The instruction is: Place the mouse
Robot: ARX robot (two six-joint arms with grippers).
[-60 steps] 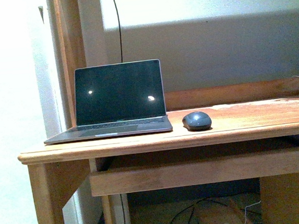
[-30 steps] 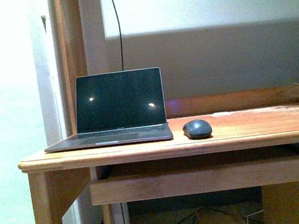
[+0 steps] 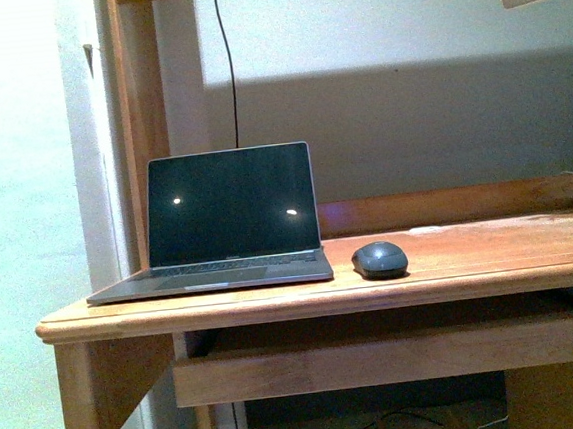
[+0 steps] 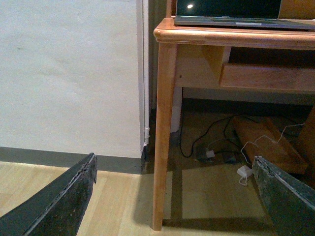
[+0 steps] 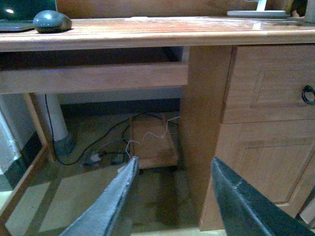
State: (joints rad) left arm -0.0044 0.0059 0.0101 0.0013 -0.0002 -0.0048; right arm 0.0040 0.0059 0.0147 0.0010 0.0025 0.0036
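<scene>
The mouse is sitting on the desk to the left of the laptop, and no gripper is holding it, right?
Not quite. The front view shows the mouse on the desk to the right of the laptop, not the left. Nothing is holding it.

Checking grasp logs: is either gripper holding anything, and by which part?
Nothing is held. Left gripper and right gripper are open and empty; the mouse lies on the desk.

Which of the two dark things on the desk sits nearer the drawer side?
The mouse. It lies on the desk to the right of the open laptop, the side where the right wrist view shows the drawers.
</scene>
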